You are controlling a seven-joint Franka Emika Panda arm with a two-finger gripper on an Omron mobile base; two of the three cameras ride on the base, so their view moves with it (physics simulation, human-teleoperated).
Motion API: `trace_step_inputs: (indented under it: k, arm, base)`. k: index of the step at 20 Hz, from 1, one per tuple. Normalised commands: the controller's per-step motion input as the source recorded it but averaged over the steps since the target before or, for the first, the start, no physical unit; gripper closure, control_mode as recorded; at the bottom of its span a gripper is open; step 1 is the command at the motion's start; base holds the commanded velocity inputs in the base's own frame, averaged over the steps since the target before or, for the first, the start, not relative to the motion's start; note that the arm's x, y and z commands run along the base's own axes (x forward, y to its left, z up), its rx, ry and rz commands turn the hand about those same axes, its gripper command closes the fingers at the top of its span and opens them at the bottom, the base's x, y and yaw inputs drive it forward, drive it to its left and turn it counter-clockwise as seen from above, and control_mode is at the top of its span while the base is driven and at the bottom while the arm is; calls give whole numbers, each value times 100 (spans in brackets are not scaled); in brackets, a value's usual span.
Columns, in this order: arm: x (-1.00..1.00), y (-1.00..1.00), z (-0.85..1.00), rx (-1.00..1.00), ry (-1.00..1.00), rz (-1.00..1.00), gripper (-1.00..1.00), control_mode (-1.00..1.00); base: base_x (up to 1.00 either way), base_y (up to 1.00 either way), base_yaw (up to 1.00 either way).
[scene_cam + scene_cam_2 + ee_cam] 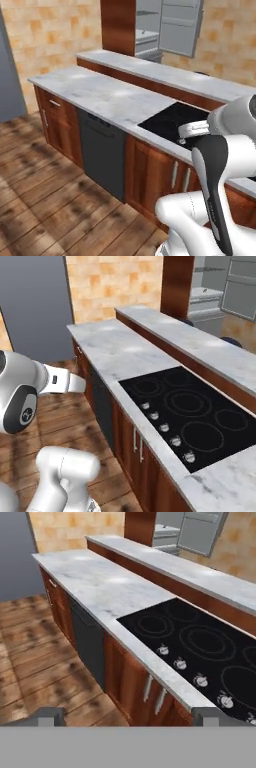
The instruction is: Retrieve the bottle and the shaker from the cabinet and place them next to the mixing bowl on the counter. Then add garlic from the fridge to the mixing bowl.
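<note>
Arm (212,175) raised, tool (128,716) wide open, empty.

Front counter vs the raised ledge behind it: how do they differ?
The front counter sits lower and is wider; the raised ledge stands higher and is narrow. The front counter holds the black cooktop; the raised ledge has none. Both have pale marble tops over brown wood.

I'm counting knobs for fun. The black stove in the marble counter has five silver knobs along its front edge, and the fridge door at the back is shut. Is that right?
Not quite. The fridge door is swung open, as the left base view shows. The rest holds: the black stove sits in the marble counter with five silver knobs along its front edge.
</note>
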Motion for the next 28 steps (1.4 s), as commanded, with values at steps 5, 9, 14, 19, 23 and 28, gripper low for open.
trace_step_inputs:
  k: [5,9,14,19,23,28]
  arm:
    - [0,0,0,0,0,0,-100,100]
    - [0,0,0,0,0,0,-100,100]
    - [0,0,0,0,0,0,-100,100]
    - [0,0,0,0,0,0,-100,100]
    - [0,0,0,0,0,0,-100,100]
    - [0,0,0,0,0,0,-100,100]
  base:
    - [100,100,30]
    - [100,74,1]
    - [92,99,-4]
    - [100,100,4]
    - [100,100,14]
    - [100,100,4]
